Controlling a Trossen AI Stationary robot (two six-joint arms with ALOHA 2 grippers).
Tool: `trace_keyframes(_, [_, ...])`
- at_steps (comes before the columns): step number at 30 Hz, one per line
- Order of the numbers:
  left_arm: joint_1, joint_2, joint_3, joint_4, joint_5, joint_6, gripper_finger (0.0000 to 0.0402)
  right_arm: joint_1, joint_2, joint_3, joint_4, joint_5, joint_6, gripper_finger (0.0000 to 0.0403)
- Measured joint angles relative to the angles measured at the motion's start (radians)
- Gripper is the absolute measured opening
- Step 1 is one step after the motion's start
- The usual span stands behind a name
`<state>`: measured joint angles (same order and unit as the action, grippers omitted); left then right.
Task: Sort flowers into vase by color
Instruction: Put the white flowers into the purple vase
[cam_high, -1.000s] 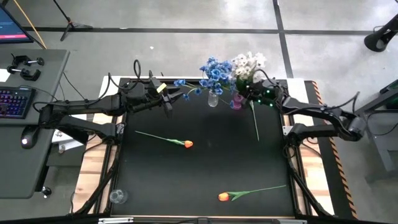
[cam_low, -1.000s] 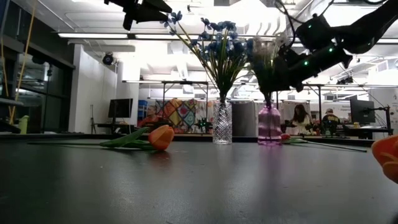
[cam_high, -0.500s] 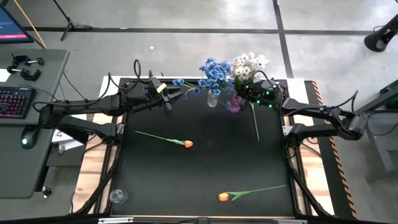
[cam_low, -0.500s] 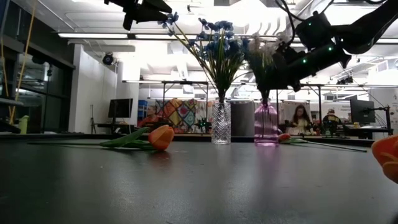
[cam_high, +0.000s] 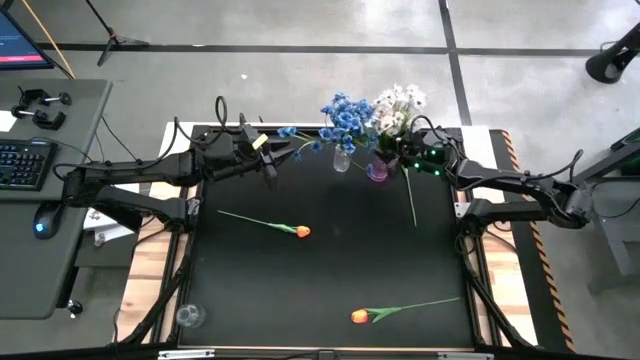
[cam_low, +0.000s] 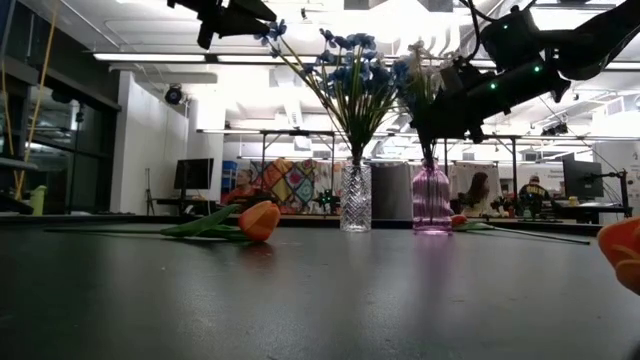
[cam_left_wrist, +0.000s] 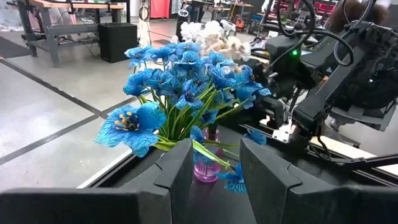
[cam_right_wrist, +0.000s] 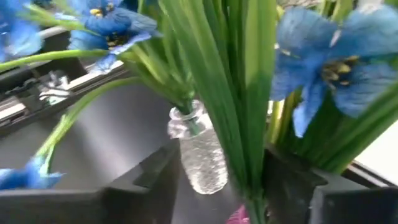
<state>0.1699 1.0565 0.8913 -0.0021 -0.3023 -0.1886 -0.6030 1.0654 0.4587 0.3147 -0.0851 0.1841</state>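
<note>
Although both arms hang over the far edge of the bench (cam_high: 330, 260), the relation that matters lies on the right: the right end effector (cam_high: 408, 152) stands open about the green stems of the white spray (cam_high: 400, 100), directly above the pink vase (cam_high: 377, 170) that those stems enter, their long axis near upright in the low view. Just beside it, the blue spray (cam_high: 345, 115) sits in the clear vase (cam_high: 343, 160). The left end effector (cam_high: 268, 157) hovers near the blue spray, fingers parted and empty, a side sprig reaching toward it. Three orange tulips remain flat on the bench: one (cam_high: 265, 223) nearer the left arm, one (cam_high: 405, 307) at the near edge, and a third stem (cam_high: 410, 195) just by the right arm.
</note>
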Motion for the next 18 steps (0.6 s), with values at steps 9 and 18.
trace_keyframes(9, [0.0, 0.0, 0.0, 0.0, 0.0, 0.0, 0.0119, 0.059, -0.015, 0.001, -0.094, -0.042, -0.009, 0.0227])
trace_keyframes(18, [0.0, 0.0, 0.0, -0.001, 0.0, 0.0, 0.0119, 0.062, -0.129, 0.014, -0.191, -0.043, -0.035, 0.021])
